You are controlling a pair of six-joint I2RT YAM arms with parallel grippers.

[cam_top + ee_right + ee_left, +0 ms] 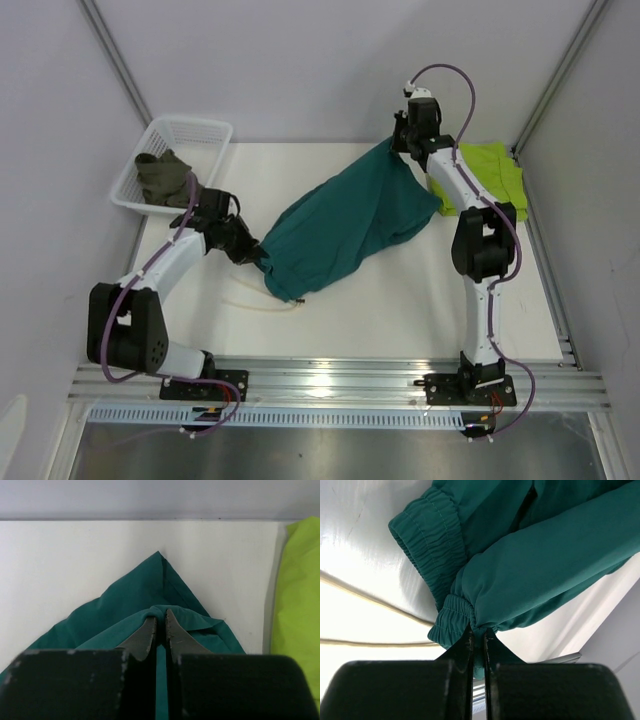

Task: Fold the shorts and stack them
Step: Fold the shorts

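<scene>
The teal shorts (340, 225) lie stretched diagonally across the table's middle. My left gripper (257, 250) is shut on their gathered waistband (451, 611) at the lower left end. My right gripper (405, 148) is shut on a leg hem (159, 614) at the far upper right end. The cream drawstring (262, 308) trails on the table below the waistband. The lime-green shorts (485, 172) lie at the back right, partly under my right arm. The dark olive shorts (165, 177) sit crumpled in the white basket (205, 130).
The basket stands at the back left corner. A white wall runs along the table's far edge, close behind my right gripper. A metal rail (340, 378) runs along the near edge by the arm bases.
</scene>
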